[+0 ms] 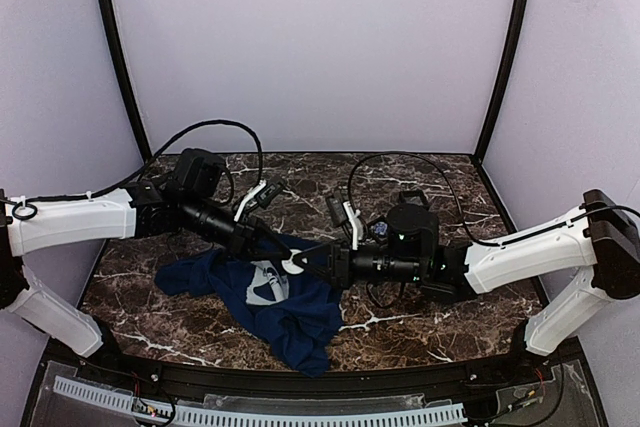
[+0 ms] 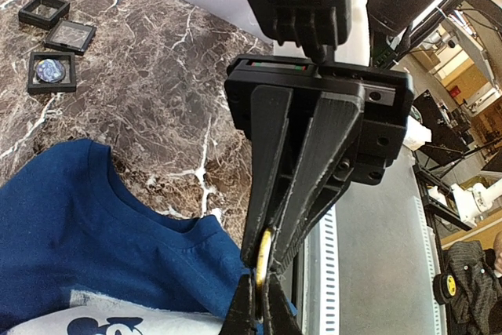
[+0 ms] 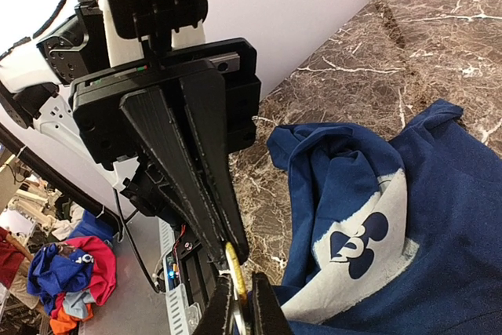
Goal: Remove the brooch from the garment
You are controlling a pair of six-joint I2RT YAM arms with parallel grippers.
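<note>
Looking down on a big brown marble table (image 1: 420,332) with white lines. Seeing two white and black arms, one from the left and one from the right, tips close together near the middle. Finding the garment (image 1: 290,317), a dark blue T-shirt, crumpled on the near middle of the table under both tips, with a pale grey print (image 3: 369,268) on the chest. Spotting the left gripper (image 3: 232,247) squeezed fully shut, tip right against the brooch (image 3: 235,268); cannot tell whether pinching it or only cloth. Spotting the right gripper (image 2: 267,263) almost shut too, pinching the brooch from the other side. Noticing three small black trays (image 2: 69,37) farther back on the right, well apart from the garment, one with a round bluish piece (image 2: 50,71) inside. Finding the brooch at the far right edge of the garment: a thin yellowish sliver with a bit of silver, right between both grippers' tips.
</note>
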